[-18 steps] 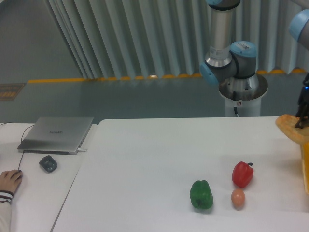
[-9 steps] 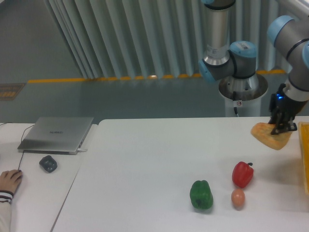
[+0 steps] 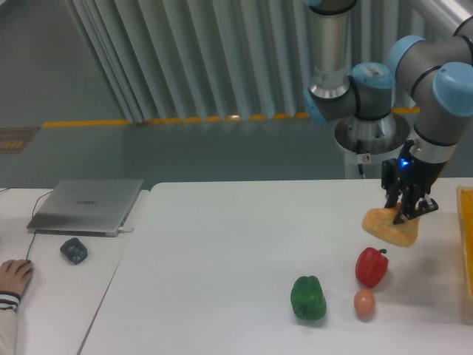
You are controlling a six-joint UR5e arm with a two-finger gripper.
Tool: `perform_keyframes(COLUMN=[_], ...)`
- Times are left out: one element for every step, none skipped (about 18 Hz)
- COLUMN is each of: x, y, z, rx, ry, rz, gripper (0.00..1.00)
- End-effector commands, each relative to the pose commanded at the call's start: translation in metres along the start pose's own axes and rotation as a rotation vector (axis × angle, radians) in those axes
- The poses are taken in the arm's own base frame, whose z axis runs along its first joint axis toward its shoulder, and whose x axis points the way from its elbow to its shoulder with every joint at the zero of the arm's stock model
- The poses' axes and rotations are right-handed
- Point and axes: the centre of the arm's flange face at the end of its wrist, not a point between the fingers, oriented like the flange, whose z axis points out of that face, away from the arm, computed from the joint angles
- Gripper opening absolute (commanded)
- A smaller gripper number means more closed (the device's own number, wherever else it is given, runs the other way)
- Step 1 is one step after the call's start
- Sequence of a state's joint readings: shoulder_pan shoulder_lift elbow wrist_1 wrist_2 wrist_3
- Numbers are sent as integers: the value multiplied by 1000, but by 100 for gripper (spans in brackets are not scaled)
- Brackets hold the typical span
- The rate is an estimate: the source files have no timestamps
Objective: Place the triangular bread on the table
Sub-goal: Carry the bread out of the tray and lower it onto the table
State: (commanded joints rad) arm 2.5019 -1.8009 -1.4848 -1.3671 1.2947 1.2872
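The triangular bread [image 3: 388, 226] is golden-brown with a paler edge and hangs well above the white table [image 3: 222, 259] at the right side. My gripper [image 3: 404, 211] is shut on the bread's upper right part, fingers pointing down. The bread is above and slightly right of the red pepper [image 3: 371, 266].
A green pepper [image 3: 308, 298] and a small tan egg-like ball [image 3: 364, 303] lie near the table's front. An orange tray edge [image 3: 468, 244] shows at the far right. A laptop [image 3: 87, 205], a mouse [image 3: 74, 250] and a person's hand [image 3: 15, 277] are on the left desk.
My gripper has carried the bread leftward and toward the front from the far right edge near the tray to a spot above the red pepper.
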Motion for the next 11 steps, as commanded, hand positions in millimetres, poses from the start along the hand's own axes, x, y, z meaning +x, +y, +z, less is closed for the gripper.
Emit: perform_keyframes(x=[-3, -6, -9, -13, -17, -19, -19, -18, -18, -22, -25], y=[0, -2, -2, -3, -2, 0, 2, 2, 2, 1, 0], z=[1, 0, -2, -2, 1, 2, 3, 5, 6, 6, 7], rx=[5, 14, 20, 26, 21, 10, -4, -11, -11, -10, -5], ry=[-22, -45, -68, -91, -106, -111, -113, -110, -110, -115, -127], rz=[-14, -25, -37, -35, -35, -34, -32, -29, -37, -37, -34], gripper=[33, 33, 33, 33, 33, 33, 33, 33, 33, 33, 33])
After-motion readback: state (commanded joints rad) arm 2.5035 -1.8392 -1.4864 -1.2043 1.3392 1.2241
